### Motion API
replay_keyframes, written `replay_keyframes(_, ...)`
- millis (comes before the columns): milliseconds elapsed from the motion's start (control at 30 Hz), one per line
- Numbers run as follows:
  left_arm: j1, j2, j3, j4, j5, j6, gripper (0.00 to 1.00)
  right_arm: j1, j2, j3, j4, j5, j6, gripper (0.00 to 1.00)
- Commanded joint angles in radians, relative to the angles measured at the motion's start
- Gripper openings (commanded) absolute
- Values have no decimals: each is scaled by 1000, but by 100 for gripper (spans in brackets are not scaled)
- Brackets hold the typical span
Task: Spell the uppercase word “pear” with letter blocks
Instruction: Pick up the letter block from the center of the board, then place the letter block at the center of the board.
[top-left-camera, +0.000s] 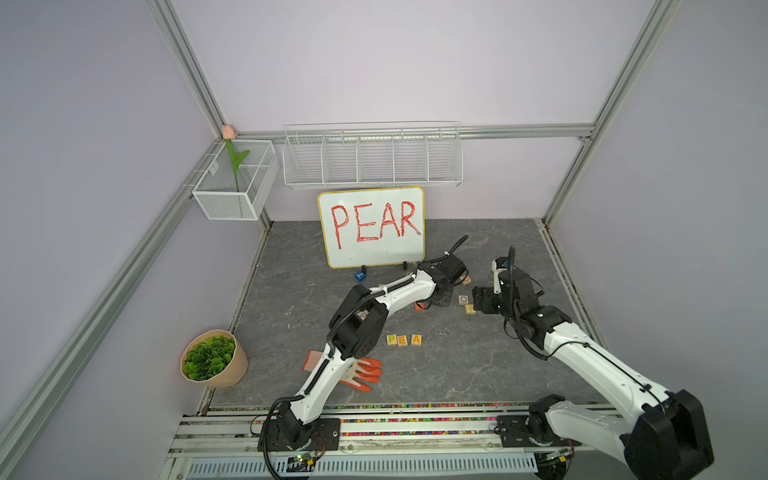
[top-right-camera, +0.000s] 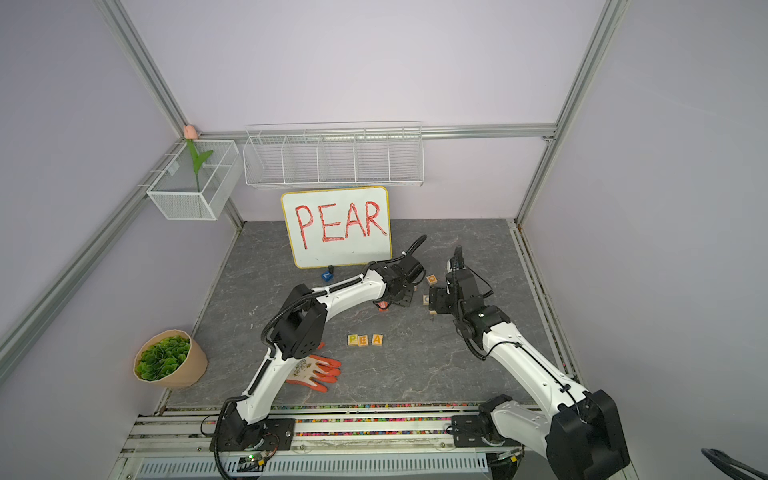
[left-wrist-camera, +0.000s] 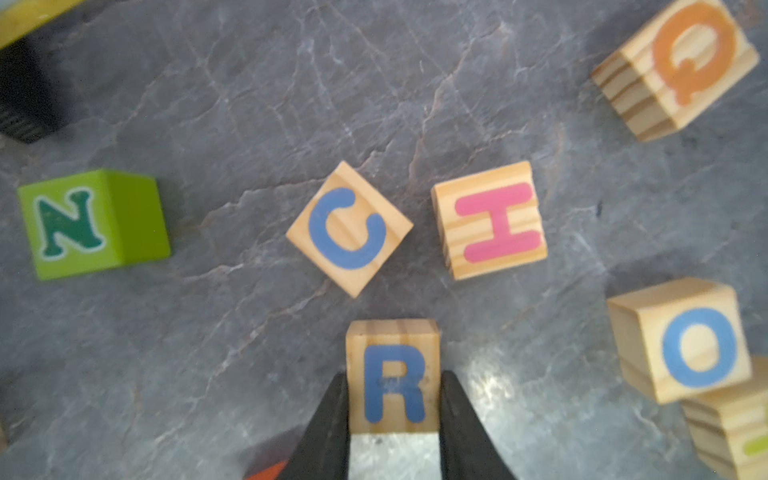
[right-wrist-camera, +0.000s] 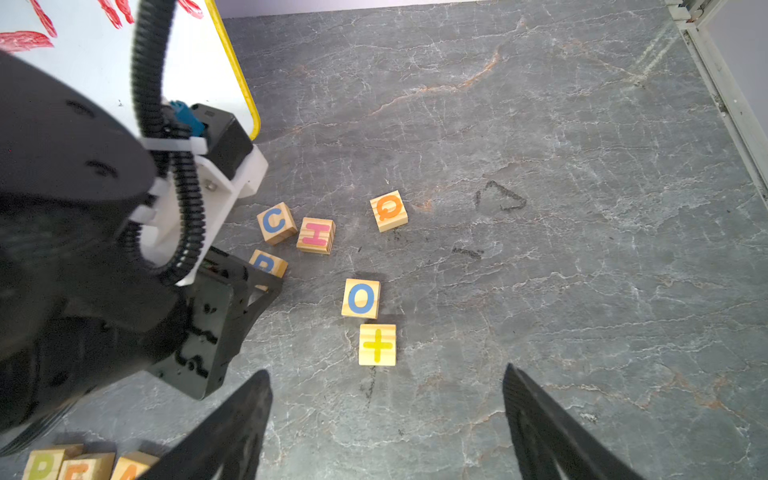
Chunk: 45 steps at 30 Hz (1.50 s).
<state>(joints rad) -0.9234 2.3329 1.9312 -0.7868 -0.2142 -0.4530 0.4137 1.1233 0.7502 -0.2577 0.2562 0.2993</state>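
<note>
The P (top-left-camera: 392, 340), E (top-left-camera: 402, 340) and A (top-left-camera: 416, 340) letter blocks stand side by side in a row on the grey tabletop, seen in both top views. In the left wrist view the wooden R block (left-wrist-camera: 392, 374), with a blue letter, sits between the two black fingers of my left gripper (left-wrist-camera: 394, 376), which is shut on its sides. From the right wrist view the left gripper (right-wrist-camera: 257, 286) hides part of the R block (right-wrist-camera: 268, 262). My right gripper (right-wrist-camera: 386, 372) hangs open over bare table, close to the plus-sign block (right-wrist-camera: 377, 345).
Loose wooden blocks C (left-wrist-camera: 349, 228), H (left-wrist-camera: 490, 220), Q (left-wrist-camera: 681, 66) and O (left-wrist-camera: 694, 345) lie round the R block, with a green N cube (left-wrist-camera: 91, 224) off to one side. A whiteboard (top-left-camera: 374, 228) reading PEAR stands behind. An orange-fingered glove (top-left-camera: 365, 374) and a potted plant (top-left-camera: 214, 359) sit at the front left.
</note>
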Motion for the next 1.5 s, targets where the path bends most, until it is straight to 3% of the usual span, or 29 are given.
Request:
replay_keyframes(0, -9, -121, -71, -10, 23, -59, 31, -5, -36, -13, 22, -27, 7, 89)
replay_keyframes(233, -48, -289, -348, 60, 162, -157, 31, -1, -65, -56, 65, -47, 36, 89)
replay_keyframes(433, -120, -369, -463, 51, 154, -207, 30, 7, -101, -94, 82, -63, 54, 89)
replay_keyframes(800, -146, -400, -559, 69, 201, -287, 30, 23, -150, -139, 78, -61, 63, 89)
replay_keyframes(1467, -134, -331, -517, 50, 221, -290, 30, 25, -169, -134, 45, -35, 55, 89)
